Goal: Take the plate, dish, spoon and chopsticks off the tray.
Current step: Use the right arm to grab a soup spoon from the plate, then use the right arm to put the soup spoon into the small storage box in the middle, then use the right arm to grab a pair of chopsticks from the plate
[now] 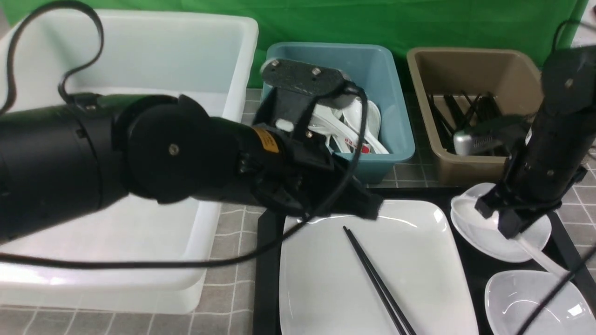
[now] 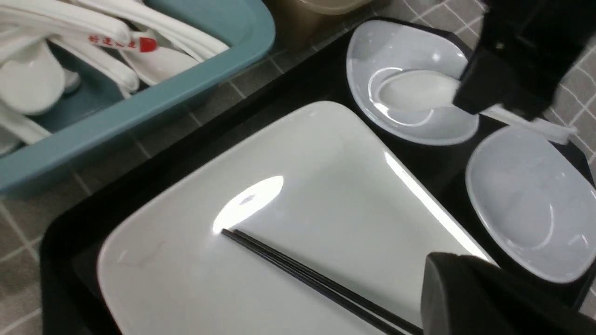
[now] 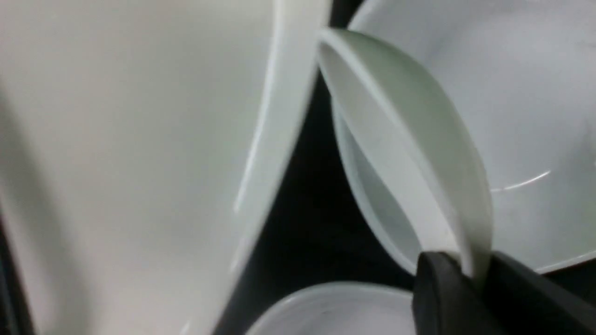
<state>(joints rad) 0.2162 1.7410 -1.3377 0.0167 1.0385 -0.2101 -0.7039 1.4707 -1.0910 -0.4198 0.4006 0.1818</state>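
Note:
The large white plate (image 1: 326, 279) (image 2: 326, 177) (image 3: 139, 139) lies on the black tray (image 1: 266, 260) (image 2: 60, 260), with the black chopsticks (image 1: 372, 274) (image 2: 302, 274) slanting across it. To its right stand two small white dishes. Above the far dish (image 1: 535, 232) (image 2: 400, 46) is the white spoon (image 1: 465, 211) (image 2: 414, 90) (image 3: 409, 139). My right gripper (image 1: 500, 218) (image 3: 475, 270) is shut on the spoon's handle, just behind the bowl. The near dish (image 1: 526, 302) (image 2: 526, 195) holds nothing. My left gripper (image 1: 368, 208) (image 2: 458, 265) hovers over the plate's far left corner, fingers together and holding nothing.
A big white tub (image 1: 139, 56) fills the left side, under my left arm. Behind the tray stand a blue tub (image 1: 386, 93) of white spoons and a brown tub (image 1: 470, 70) of black chopsticks. A cable (image 1: 326, 204) hangs over the plate's far edge.

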